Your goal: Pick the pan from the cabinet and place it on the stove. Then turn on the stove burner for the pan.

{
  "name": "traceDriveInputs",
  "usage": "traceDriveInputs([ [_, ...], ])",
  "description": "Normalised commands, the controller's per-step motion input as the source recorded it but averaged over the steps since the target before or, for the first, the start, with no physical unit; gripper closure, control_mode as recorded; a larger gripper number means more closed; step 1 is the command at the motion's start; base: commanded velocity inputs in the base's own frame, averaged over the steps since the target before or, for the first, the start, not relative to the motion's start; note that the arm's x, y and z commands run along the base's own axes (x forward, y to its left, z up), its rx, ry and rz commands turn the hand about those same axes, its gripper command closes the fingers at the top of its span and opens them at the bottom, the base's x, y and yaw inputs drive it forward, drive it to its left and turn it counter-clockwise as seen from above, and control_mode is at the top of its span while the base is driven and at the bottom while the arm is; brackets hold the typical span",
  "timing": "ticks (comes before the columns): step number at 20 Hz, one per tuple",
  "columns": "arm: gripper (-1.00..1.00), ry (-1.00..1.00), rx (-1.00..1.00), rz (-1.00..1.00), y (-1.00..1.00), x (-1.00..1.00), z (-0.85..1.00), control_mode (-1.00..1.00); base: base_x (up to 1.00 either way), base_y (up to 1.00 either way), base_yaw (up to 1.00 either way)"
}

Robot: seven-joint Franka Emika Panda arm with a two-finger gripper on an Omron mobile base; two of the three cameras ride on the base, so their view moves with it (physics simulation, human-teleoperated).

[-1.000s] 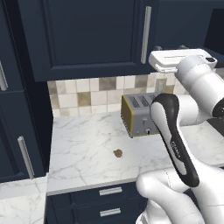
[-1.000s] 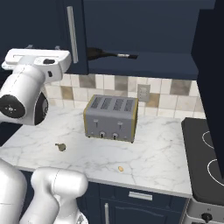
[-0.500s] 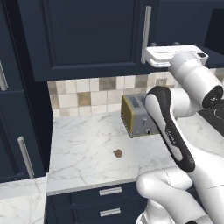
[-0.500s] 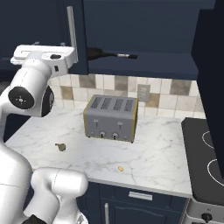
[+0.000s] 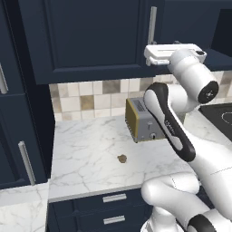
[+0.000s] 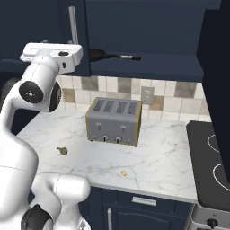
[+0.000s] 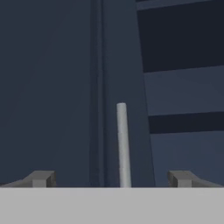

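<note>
Two dark fingertips (image 7: 41,178) stand far apart at the bottom of the hand view, spread as wide as they go. The gripper (image 7: 112,179) faces the cabinet (image 5: 90,38) close up, and the silver bar handle (image 7: 123,146) of its door rises between the fingertips, slightly nearer the right one, not touched by either. Right of that handle, the hand view shows the open part of the cabinet, with a navy shelf (image 7: 183,89) crossing it.

From the base views, the white hand sits level with the cabinet's lower edge, just beside the lower end of the bar handle. In the right base view the pan (image 6: 98,55) lies on the cabinet's shelf, just right of the hand, with its long thin handle (image 6: 121,57) pointing away to the right; how close the pan is to the hand cannot be told.

Below the cabinet, the silver four-slot toaster (image 6: 114,121) with its yellow side stands on the white marble counter (image 6: 157,157) against the tiled backsplash. Two small brownish bits lie on the counter in front of the toaster: one (image 6: 62,151) off to its left, another (image 6: 123,172) nearer the counter's front edge. The stove (image 6: 211,166), black glass with white rings, adjoins the counter well to the right of the toaster.
</note>
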Motion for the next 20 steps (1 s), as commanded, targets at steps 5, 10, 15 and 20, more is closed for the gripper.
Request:
traceDriveInputs([
  [5,-1.0,0.0,0.0,-0.02,0.0,0.38,0.0,-1.0,0.0,0.0,0.0],
  [10,-1.0,0.0,0.0,-0.01,0.0,0.35,-0.01,-1.0,0.0,0.0,0.0],
  [15,-1.0,0.0,0.0,0.0,0.0,0.36,-0.06,-1.0,0.0,0.0,0.0],
  [20,-1.0,0.0,0.0,0.0,0.0,0.32,-0.05,-1.0,0.0,0.0,0.0],
])
